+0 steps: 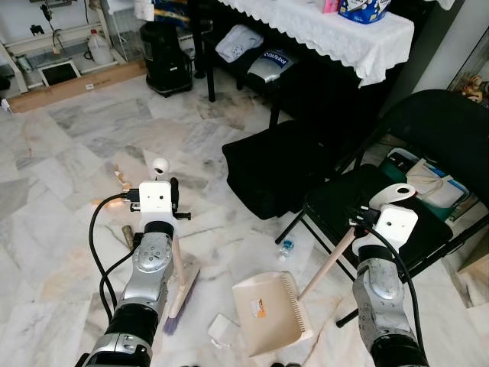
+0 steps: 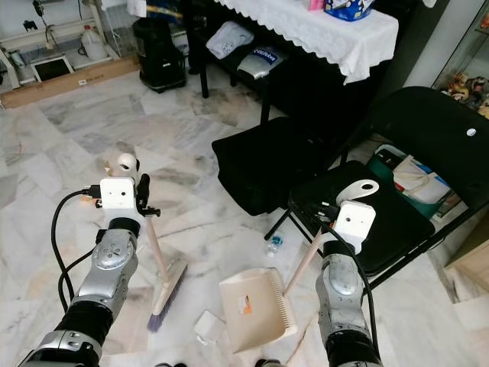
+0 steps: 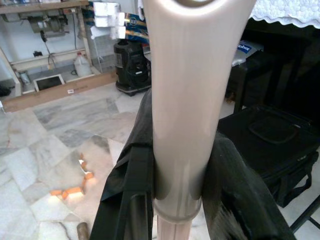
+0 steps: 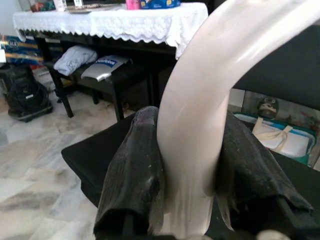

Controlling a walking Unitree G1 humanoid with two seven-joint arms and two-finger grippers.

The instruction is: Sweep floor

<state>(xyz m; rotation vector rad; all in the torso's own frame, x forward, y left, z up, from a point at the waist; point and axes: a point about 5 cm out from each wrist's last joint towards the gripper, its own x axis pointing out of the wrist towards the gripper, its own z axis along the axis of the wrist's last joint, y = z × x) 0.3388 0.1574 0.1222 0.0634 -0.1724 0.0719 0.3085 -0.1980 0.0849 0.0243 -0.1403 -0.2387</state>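
Gripping broom (image 1: 180,284) left hand (image 3: 177,200); right hand (image 4: 192,200) clamps dustpan (image 1: 271,313) handle.

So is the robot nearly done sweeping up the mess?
Not yet. Both tools are in hand: the left gripper is shut on the beige broom, the right gripper on the cream long-handled dustpan, which looks empty. Still on the marble floor: a small plastic bottle, a white scrap and orange bits.

Head cams looked down from above at the marble floor (image 1: 69,176), both sharing the folding chair (image 2: 428,145) and the dustpan (image 1: 269,312). Each wrist cam sat super close, staring along a handle toward the table (image 4: 115,22).
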